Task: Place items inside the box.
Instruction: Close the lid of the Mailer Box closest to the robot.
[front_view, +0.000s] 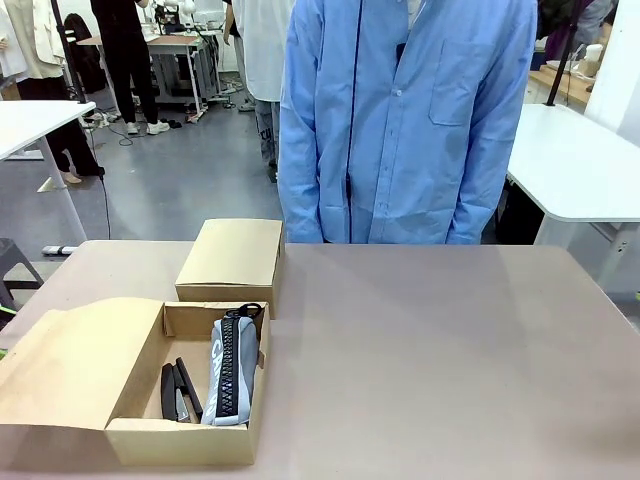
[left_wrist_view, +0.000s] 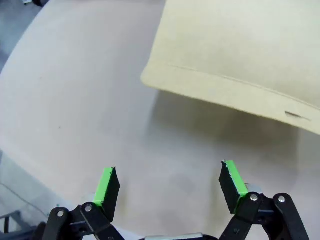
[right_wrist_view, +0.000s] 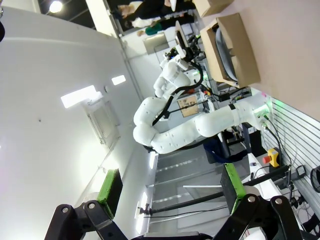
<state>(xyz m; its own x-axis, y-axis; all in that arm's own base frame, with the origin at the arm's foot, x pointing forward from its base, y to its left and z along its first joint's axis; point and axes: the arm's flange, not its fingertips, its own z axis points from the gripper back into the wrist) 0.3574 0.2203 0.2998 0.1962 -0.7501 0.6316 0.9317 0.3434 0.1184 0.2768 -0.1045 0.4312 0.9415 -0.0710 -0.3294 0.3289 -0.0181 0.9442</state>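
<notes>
- Open cardboard box (front_view: 140, 436), bench's near left corner, flap (front_view: 70, 362) folded out leftward. Contents: grey zip pencil case (front_view: 232, 370); black stapler (front_view: 177, 391) beside it.
- Closed box (front_view: 232, 258), just behind.
- Bench (front_view: 440, 360): no loose items showing; packing judged largely done.
- Left hand (left_wrist_view: 169, 186): spread wide, empty, above bench by the flap.
- Right hand (right_wrist_view: 172, 189): spread wide, empty, aimed off-bench.
- Person (front_view: 405, 120): standing at far edge.

I see matt brown cardboard on the open box (front_view: 135, 440) and on the closed box (front_view: 232, 258) behind it. Inside the open box, the pencil case (front_view: 231, 372) looks like soft grey cloth, the stapler (front_view: 176, 392) beside it smooth black. The table (front_view: 440, 360) under the box is dull, smooth pinkish-grey.
</notes>
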